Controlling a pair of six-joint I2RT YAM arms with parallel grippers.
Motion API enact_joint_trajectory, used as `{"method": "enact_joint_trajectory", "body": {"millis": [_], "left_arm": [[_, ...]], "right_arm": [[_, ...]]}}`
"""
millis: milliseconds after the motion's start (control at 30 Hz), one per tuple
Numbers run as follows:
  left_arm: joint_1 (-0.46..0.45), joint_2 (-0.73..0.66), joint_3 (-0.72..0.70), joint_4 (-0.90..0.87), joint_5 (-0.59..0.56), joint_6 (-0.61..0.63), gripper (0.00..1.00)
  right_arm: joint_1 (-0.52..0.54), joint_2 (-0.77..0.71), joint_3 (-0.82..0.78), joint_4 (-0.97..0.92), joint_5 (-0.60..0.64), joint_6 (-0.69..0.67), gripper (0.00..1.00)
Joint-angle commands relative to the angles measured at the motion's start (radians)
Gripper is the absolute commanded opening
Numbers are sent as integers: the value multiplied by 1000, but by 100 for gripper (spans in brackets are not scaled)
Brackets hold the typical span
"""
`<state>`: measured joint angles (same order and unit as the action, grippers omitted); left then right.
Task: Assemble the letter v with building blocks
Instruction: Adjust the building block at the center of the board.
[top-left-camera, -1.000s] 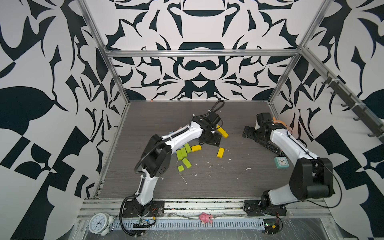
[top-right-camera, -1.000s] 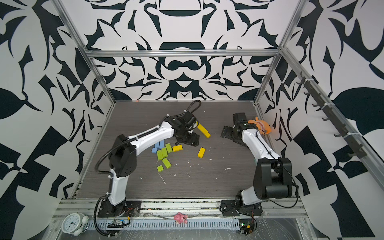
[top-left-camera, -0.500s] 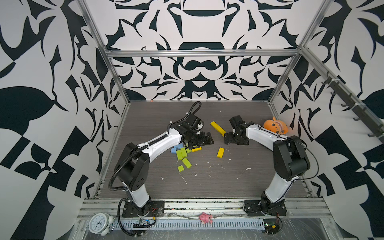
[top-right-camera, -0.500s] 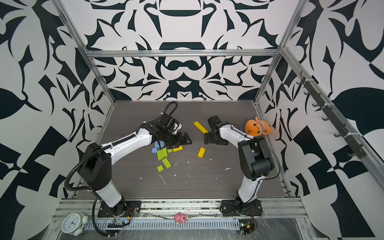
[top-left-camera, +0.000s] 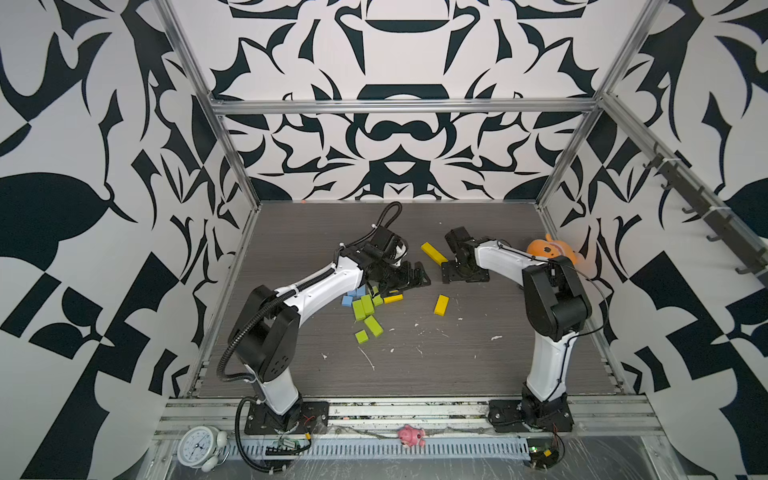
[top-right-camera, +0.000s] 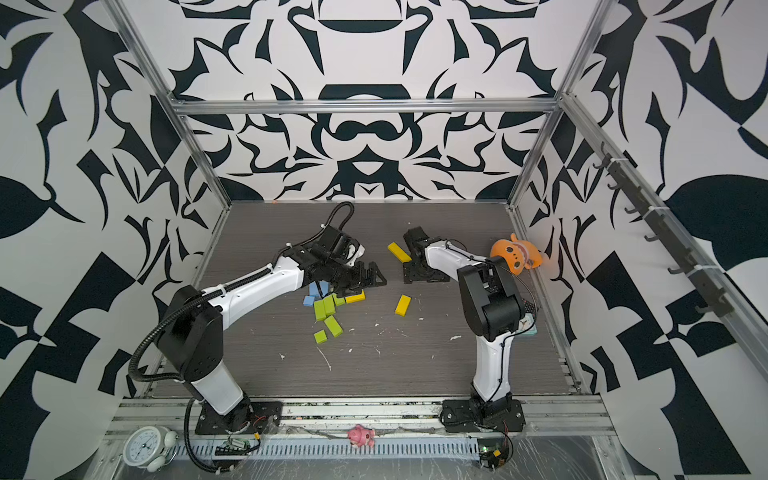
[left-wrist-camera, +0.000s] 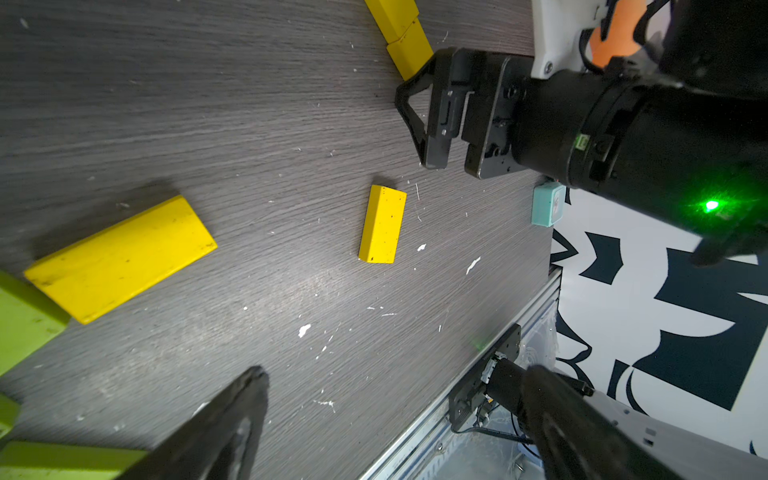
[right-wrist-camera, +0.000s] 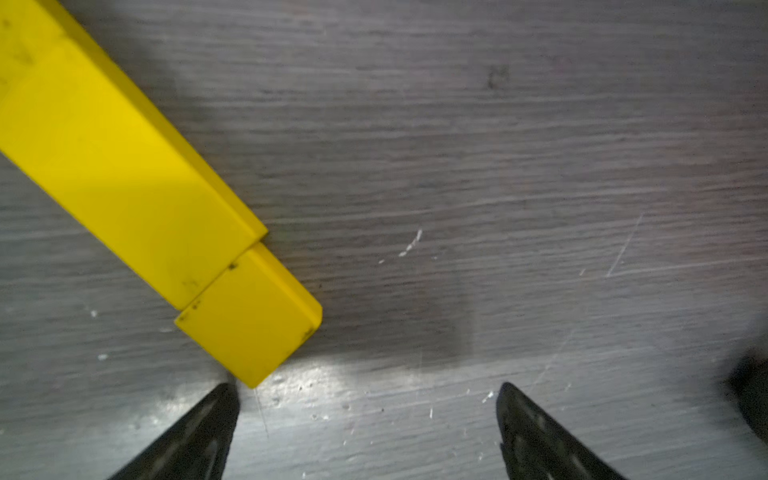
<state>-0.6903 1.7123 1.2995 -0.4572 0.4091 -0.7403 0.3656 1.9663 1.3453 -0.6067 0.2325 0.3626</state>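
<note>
Two yellow building blocks lie end to end as a slanted bar (top-left-camera: 433, 253) (top-right-camera: 399, 252) (right-wrist-camera: 124, 174) at mid table. My right gripper (top-left-camera: 461, 274) (right-wrist-camera: 366, 388) is open just in front of the bar's near end, one fingertip (right-wrist-camera: 216, 407) close to its corner, nothing between the jaws. My left gripper (top-left-camera: 409, 278) (left-wrist-camera: 397, 374) is open and empty over bare table. A loose yellow block (top-left-camera: 441, 304) (left-wrist-camera: 382, 224) lies between the arms. Another yellow block (top-left-camera: 392, 298) (left-wrist-camera: 120, 257) rests beside a cluster of lime green blocks (top-left-camera: 365, 307) and light blue blocks (top-left-camera: 347, 300).
An orange plush toy (top-left-camera: 550, 249) sits against the right wall behind the right arm. A small teal clock (top-right-camera: 530, 326) (left-wrist-camera: 548, 205) lies by the right edge. Patterned walls close three sides. A white clock (top-left-camera: 199, 446) and a pink toy (top-left-camera: 409, 434) lie beyond the front rail.
My left gripper has drawn back from the yellow bar toward the block cluster and opened wide. My right gripper has swung left, up to the bar's near end.
</note>
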Motion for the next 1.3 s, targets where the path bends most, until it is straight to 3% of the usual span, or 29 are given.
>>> {"method": "enact_joint_trajectory", "body": {"millis": [0, 1267], "left_arm": [[1, -2, 16, -27, 4, 5, 99], [0, -10, 17, -47, -15, 12, 99]], "right_arm": [[8, 21, 31, -44, 58, -17, 99], [7, 75, 63, -38, 71, -43, 99]]}}
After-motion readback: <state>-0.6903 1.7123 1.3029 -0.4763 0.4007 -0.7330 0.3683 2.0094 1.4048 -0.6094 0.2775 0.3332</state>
